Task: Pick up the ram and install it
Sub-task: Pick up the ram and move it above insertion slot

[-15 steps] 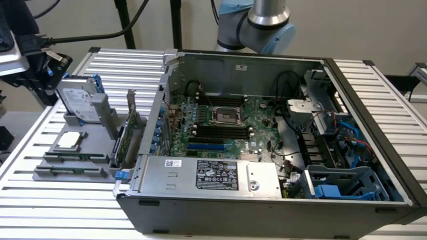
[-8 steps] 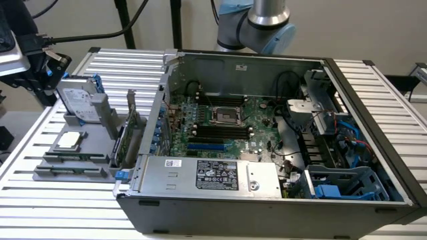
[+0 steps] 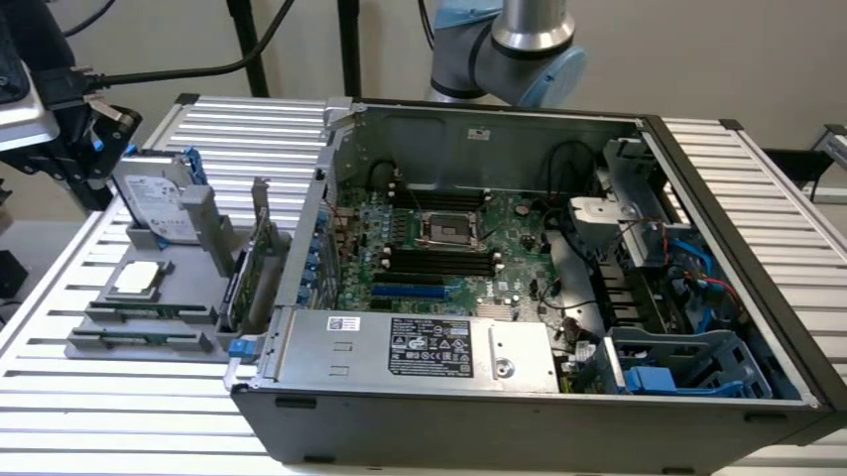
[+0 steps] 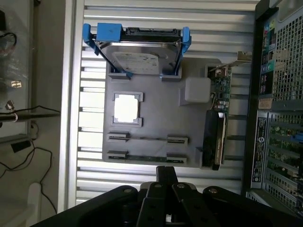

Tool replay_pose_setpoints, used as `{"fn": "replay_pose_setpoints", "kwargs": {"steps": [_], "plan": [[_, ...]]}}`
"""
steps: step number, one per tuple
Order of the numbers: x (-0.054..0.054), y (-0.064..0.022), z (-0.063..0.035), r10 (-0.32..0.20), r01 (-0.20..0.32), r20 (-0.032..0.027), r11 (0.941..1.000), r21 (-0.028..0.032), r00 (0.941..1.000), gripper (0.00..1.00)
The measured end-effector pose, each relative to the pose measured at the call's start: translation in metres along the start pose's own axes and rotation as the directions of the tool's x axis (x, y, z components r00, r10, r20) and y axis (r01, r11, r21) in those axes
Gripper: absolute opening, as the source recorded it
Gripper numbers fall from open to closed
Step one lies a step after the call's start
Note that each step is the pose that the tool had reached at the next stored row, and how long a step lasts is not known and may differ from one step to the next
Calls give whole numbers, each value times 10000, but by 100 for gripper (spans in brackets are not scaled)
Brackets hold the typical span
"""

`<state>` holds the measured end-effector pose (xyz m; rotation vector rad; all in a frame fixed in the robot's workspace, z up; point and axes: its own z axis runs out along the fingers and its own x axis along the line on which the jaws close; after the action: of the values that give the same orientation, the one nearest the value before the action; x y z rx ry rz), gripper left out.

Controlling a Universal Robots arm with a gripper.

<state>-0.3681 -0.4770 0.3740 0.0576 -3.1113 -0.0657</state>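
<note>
One pincer (image 4: 166,171): fingers pressed together, nothing between them, hanging over the near edge of the grey holder (image 4: 156,94).
Ram stick (image 4: 147,156): closest thing to the pincer. It stands on edge in the holder between two end blocks, untouched, well apart from the computer case (image 3: 530,426).
Second stick (image 4: 147,138): one row further on, parked the same way, just beside the first.
Chip (image 4: 127,108): a square silver piece in its pocket beyond the sticks.
Hard drive (image 4: 137,54): in a blue frame at the holder's far end.
Card (image 4: 215,137): the bigger green board, on edge along the holder's side nearest the case.
Worktop (image 3: 133,426): slatted metal, carrying both holder and case.
Computer case: lid off, motherboard (image 3: 457,248) in plain sight, and the long black slots (image 3: 437,260) by the socket look free.
Risk, the grab: with the fingers together, a descent would land on the stick's thin top edge rather than straddle it, and could knock or bend it.
Risk, the neighbour: the two sticks sit close, so a finger could catch the wrong one.
Risk, the lift: a tilted pull could bind the stick in its end blocks.
Risk, the fit: the slots are narrow and sit among cables, so a skewed stick could jam or flex.
</note>
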Motion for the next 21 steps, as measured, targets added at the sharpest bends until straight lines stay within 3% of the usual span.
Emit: {"fn": "replay_pose_setpoints", "kwargs": {"steps": [6, 11, 16, 21], "plan": [[23, 0, 3, -68, 68, -4, 10000, 3, 10000, 11], [24, -1, 11, -925, 925, -41, 9957, 24, 9957, 11], [24, -1, 22, -1835, 1835, -83, 9830, 45, 9830, 11], [23, -2, 35, -2720, 2721, -127, 9623, 61, 9622, 11]]}}
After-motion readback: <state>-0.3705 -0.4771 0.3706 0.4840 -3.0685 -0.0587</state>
